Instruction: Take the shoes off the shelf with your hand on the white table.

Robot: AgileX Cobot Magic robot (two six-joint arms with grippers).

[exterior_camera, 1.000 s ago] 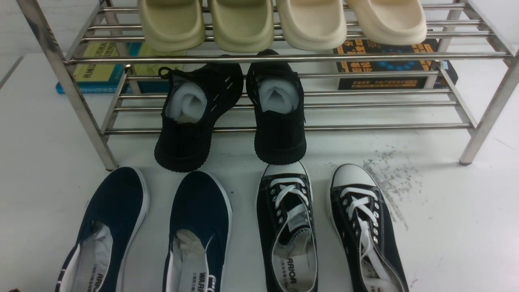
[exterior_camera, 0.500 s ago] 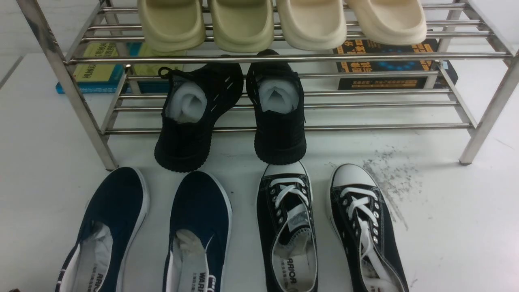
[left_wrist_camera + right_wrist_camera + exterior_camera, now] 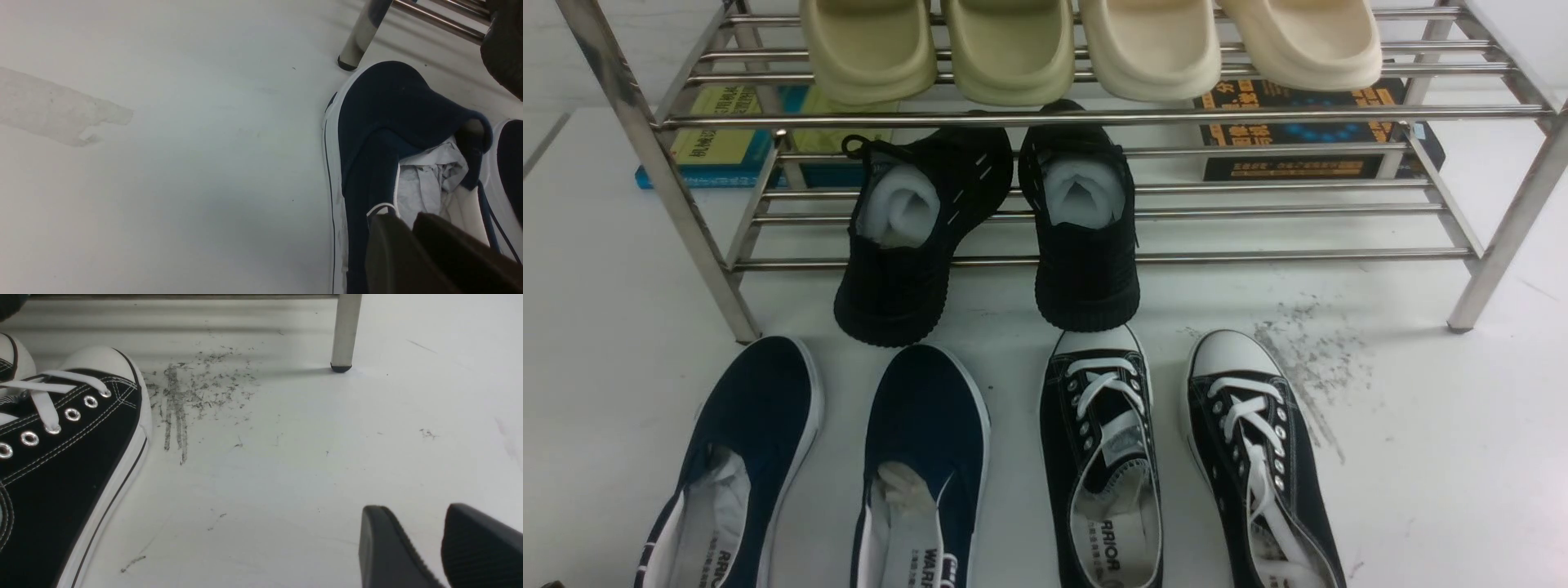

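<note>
Navy-blue canvas shoes (image 3: 833, 465) with white soles and white printed insoles lie at 7 o'clock on the white table (image 3: 1421, 457), which bears grey-black scuff specks (image 3: 1307, 359) at 4 o'clock. Black sneakers (image 3: 1184, 457) with white laces and white toe caps lie at 5 o'clock. The shiny steel shelf (image 3: 1094, 114) carries black knit sneakers (image 3: 988, 229) (white stuffing inside) and pale olive and cream slippers (image 3: 1086, 45) at 12 o'clock.
</note>
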